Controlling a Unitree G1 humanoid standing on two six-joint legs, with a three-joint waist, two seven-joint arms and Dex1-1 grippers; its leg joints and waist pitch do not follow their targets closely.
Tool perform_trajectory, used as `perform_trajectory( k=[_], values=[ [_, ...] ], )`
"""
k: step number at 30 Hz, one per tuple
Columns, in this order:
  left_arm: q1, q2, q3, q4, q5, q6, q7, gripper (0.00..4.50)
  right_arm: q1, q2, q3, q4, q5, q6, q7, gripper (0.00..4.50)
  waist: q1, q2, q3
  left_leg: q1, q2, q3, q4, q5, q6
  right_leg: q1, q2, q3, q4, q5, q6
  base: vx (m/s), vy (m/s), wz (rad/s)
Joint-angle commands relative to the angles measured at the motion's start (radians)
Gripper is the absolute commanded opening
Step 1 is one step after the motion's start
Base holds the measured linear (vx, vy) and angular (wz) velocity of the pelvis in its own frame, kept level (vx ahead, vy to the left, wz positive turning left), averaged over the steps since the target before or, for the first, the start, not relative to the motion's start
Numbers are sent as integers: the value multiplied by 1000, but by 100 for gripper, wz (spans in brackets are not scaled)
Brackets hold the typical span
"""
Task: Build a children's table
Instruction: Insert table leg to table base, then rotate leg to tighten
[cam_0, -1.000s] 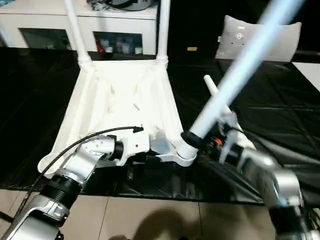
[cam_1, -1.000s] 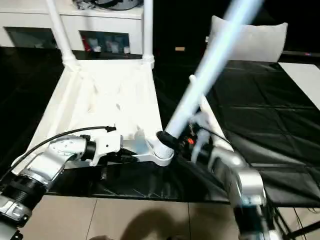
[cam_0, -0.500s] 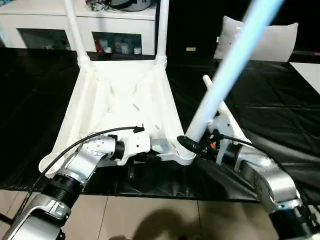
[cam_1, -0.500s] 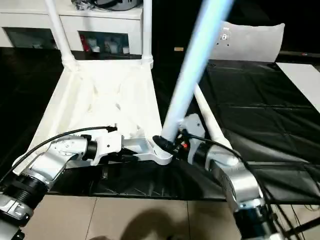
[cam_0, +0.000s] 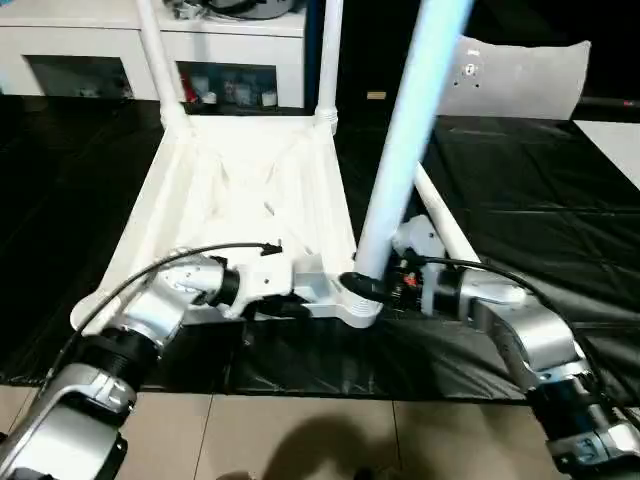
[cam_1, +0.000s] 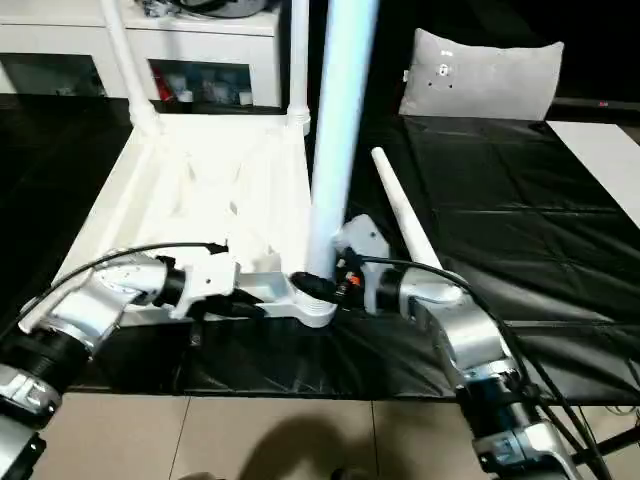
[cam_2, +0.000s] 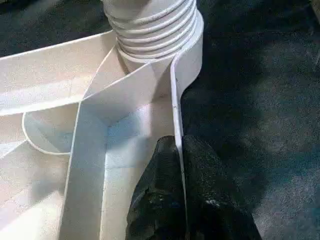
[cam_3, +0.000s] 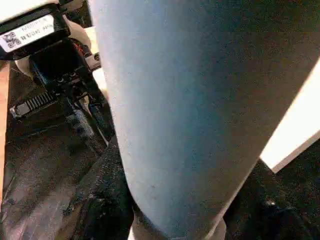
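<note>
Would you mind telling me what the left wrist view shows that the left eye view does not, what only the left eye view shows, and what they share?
The left wrist view alone shows the left gripper shut on the tabletop's thin rim wall, one black finger each side, and the ridged rings on the leg's end in the corner socket.

The left eye view alone shows two far legs standing in their sockets, a loose leg lying on the black table cover, and the right gripper around the near leg's base.

Both show the upturned white tabletop and the near leg.

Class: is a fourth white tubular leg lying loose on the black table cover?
Yes, one white tubular leg lies flat on the black cover.
</note>
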Motion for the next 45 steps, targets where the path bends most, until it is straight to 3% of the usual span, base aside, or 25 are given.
perform_trajectory(
  k=[1,2,5,6,7,8,11,13,14,16,18,23,24,29,34,36,37,39,41,42,43,45],
  values=[
    [-37,37,33,-17,21,-3,26,0,54,2,83,94,-38,76,20,191,5,8,-32,-1,47,-15,-90,-341,22,35,-77,48,-90,-505,-125,0,0,0],
    [-22,44,41,-37,11,15,22,0,55,9,83,96,-37,74,16,191,5,5,-34,-1,48,-15,-90,-344,20,36,-76,48,-88,-493,-130,0,0,0],
    [0,51,54,-59,-5,36,15,0,51,21,79,105,-37,74,5,191,3,10,-34,-4,50,-17,-93,-347,13,39,-78,49,-82,-467,-144,0,0,0],
    [48,57,75,-113,-24,93,38,0,40,46,65,125,-50,79,-43,191,2,14,-34,-3,49,-17,-92,-355,10,38,-78,49,-82,-470,-146,0,0,0],
    [70,59,84,-139,-31,119,51,0,37,56,59,131,-58,79,-65,191,-5,19,-36,-9,50,-18,-95,-355,-1,44,-79,49,-78,-449,-158,0,0,0],
    [94,57,93,-173,-35,153,70,0,34,67,53,137,-65,83,-93,191,-7,17,-35,-12,50,-20,-96,-356,-6,47,-80,48,-76,-451,-156,0,0,0],
    [156,52,109,-276,-42,251,112,0,33,96,34,141,-77,93,-164,191,-10,29,-34,4,44,-19,-94,-396,-11,37,-75,48,-87,-516,-137,0,0,0],
    [205,32,119,-373,-51,347,152,0,26,120,17,145,-80,110,-216,191,-21,26,-31,-4,45,-22,-98,-391,-12,43,-74,48,-86,-522,-135,0,0,0],
    [233,18,121,-433,-53,400,177,0,21,134,7,149,-87,116,-252,191,-21,31,-32,1,46,-22,-97,-397,-15,40,-73,49,-84,-520,-135,0,0,0],
    [259,-3,106,-505,-45,453,201,0,10,153,-7,169,-93,121,-292,191,-29,27,-31,6,41,-17,-93,-408,-5,32,-67,49,-91,-534,-134,0,0,0],
    [290,-55,62,-636,-24,540,235,0,-20,191,-35,225,-90,127,-344,191,-35,24,-28,4,43,-18,-93,-408,1,30,-67,49,-94,-545,-133,0,0,0],
    [282,-103,18,-701,11,591,277,0,-33,210,-31,247,-85,137,-349,191,-36,23,-25,7,40,-20,-93,-417,12,24,-65,49,-103,-597,-104,0,0,0],
    [280,-113,17,-703,11,600,289,0,-33,212,-31,249,-81,141,-348,191,-37,14,-25,5,40,-19,-93,-419,14,24,-62,49,-104,-594,-99,0,0,0],
    [269,-117,7,-704,45,631,338,0,-44,222,-44,268,-78,144,-348,191,-32,16,-25,7,38,-22,-94,-434,15,20,-64,48,-107,-630,-80,0,0,0],
    [260,-109,43,-682,61,633,363,0,-74,232,-66,319,-79,114,-352,191,-39,18,-26,8,33,-27,-90,-464,11,16,-66,41,-119,-701,-51,0,0,0],
    [255,-106,58,-670,55,610,369,0,-79,232,-69,320,-83,94,-354,247,-40,22,-25,9,32,-29,-90,-479,8,14,-65,38,-121,-709,-44,0,0,0],
    [253,-105,62,-665,51,596,369,0,-79,233,-73,318,-83,87,-357,247,-41,20,-25,11,30,-29,-89,-484,12,13,-65,37,-126,-717,-40,0,0,0],
    [246,-104,69,-644,40,543,365,0,-73,225,-79,305,-83,60,-344,271,-37,27,-36,8,36,-30,-91,-455,12,20,-65,42,-116,-631,-66,0,0,0],
    [244,-104,72,-640,36,536,366,0,-72,222,-79,305,-85,48,-340,289,-33,27,-40,5,40,-25,-92,-424,14,21,-62,47,-108,-545,-95,0,0,0],
    [241,-109,77,-631,23,520,361,0,-66,215,-84,301,-84,32,-332,310,-25,28,-44,-4,43,-18,-93,-359,16,28,-59,52,-92,-406,-145,0,0,0],
    [239,-112,83,-616,12,507,357,0,-56,205,-94,294,-81,11,-320,316,-21,28,-47,-6,45,-16,-92,-325,16,33,-58,53,-84,-341,-169,0,0,0],
    [236,-108,84,-596,10,489,345,0,-46,195,-101,284,-76,-4,-305,326,-16,30,-52,-3,43,-10,-86,-291,21,35,-58,55,-80,-285,-190,0,0,0]
  ],
)
